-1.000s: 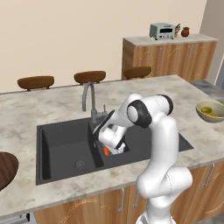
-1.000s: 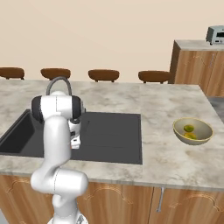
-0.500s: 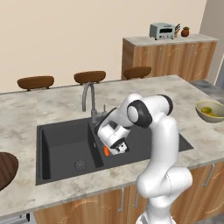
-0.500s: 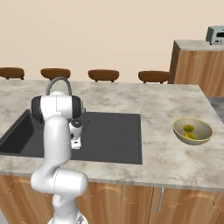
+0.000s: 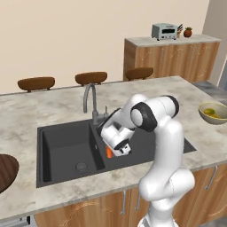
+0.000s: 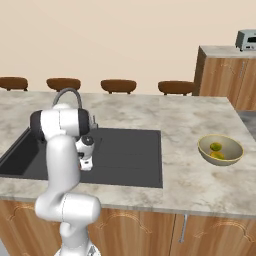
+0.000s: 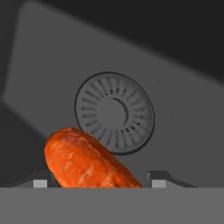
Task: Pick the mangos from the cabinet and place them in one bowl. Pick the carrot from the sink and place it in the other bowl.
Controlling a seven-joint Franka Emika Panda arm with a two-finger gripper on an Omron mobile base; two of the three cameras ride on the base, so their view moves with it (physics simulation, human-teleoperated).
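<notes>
Tool (image 7: 98, 183) around carrot (image 7: 85, 162), above sink (image 5: 66, 148) drain (image 7: 114, 113)

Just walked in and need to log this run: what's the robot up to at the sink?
The white arm is reaching down into the dark sink, with its gripper low in the right basin at the carrot. In the hand view the carrot lies between the two finger tips, above the round drain; a firm grip can't be confirmed. Two mangos already sit in the pale tan bowl on the counter. The dark wooden bowl sits at the counter's left edge.
</notes>
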